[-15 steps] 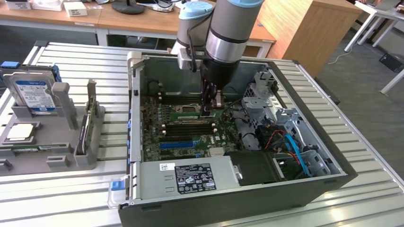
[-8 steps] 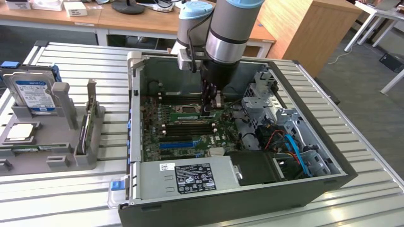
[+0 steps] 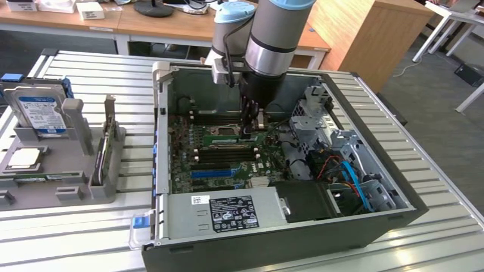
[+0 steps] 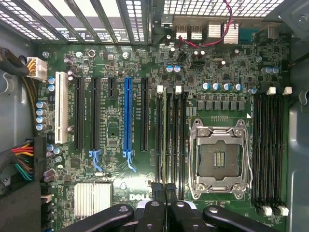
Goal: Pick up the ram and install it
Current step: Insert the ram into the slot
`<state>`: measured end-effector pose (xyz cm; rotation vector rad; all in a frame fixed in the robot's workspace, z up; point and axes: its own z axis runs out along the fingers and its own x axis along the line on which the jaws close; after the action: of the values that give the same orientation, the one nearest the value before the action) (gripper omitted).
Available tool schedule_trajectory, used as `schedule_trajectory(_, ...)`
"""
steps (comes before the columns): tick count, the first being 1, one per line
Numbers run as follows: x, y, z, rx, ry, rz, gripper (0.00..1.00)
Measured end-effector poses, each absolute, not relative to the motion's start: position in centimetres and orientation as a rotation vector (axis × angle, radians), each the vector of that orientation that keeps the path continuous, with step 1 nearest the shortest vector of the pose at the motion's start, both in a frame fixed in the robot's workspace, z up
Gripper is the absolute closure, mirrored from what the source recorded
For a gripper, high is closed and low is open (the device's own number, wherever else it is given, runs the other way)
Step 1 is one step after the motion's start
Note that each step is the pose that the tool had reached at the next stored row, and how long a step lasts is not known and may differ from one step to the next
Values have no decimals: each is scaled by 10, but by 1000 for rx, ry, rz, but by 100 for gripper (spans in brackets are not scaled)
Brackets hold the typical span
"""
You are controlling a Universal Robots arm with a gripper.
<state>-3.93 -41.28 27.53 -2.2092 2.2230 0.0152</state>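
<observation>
The ram (image 3: 226,138) is a thin green stick lying level just over the black memory slots (image 3: 223,148) of the motherboard, inside the open computer case (image 3: 393,218). My gripper (image 3: 254,131) reaches straight down into the case and is shut on the ram near its end on the exterior view's right. In the wrist view the two black fingers (image 4: 155,200) press together at my gripper (image 4: 164,193). The ram (image 4: 165,145) runs edge-on from them as a narrow dark strip along the memory slots (image 4: 171,135) beside the CPU socket (image 4: 219,159). Whether the ram is seated in a slot cannot be told.
A grey fixture (image 3: 68,192) at the exterior view's left holds a hard drive (image 3: 38,110) and an upright card (image 3: 106,147). Inside the case are the power supply (image 3: 226,212), a drive cage with blue cables (image 3: 348,170), a second memory bank (image 4: 270,150) and a blue expansion slot (image 4: 128,116).
</observation>
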Motion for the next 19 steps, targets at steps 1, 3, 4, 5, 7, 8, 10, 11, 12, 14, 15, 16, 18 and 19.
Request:
schedule_trajectory(1, -39, -413, 275, -2209, 2223, 15, 88)
schedule_trajectory(3, -39, -413, 275, -2209, 2223, 15, 88)
schedule_trajectory(4, -39, -413, 275, -2209, 2223, 15, 88)
schedule_trajectory(5, -40, -413, 274, -2209, 2223, 15, 88)
schedule_trajectory(7, -40, -413, 273, -2209, 2223, 15, 88)
schedule_trajectory(8, -40, -413, 273, -2209, 2223, 15, 88)
schedule_trajectory(10, -40, -413, 272, -2209, 2223, 15, 88)
schedule_trajectory(11, -40, -413, 271, -2209, 2223, 15, 88)
schedule_trajectory(12, -40, -413, 270, -2209, 2223, 15, 88)
schedule_trajectory(14, -40, -413, 269, -2209, 2223, 15, 88)
schedule_trajectory(15, -40, -413, 269, -2209, 2223, 15, 88)
schedule_trajectory(16, -40, -413, 269, -2209, 2223, 15, 88)
schedule_trajectory(18, -40, -413, 269, -2209, 2223, 15, 88)
schedule_trajectory(19, -40, -413, 269, -2209, 2223, 15, 88)
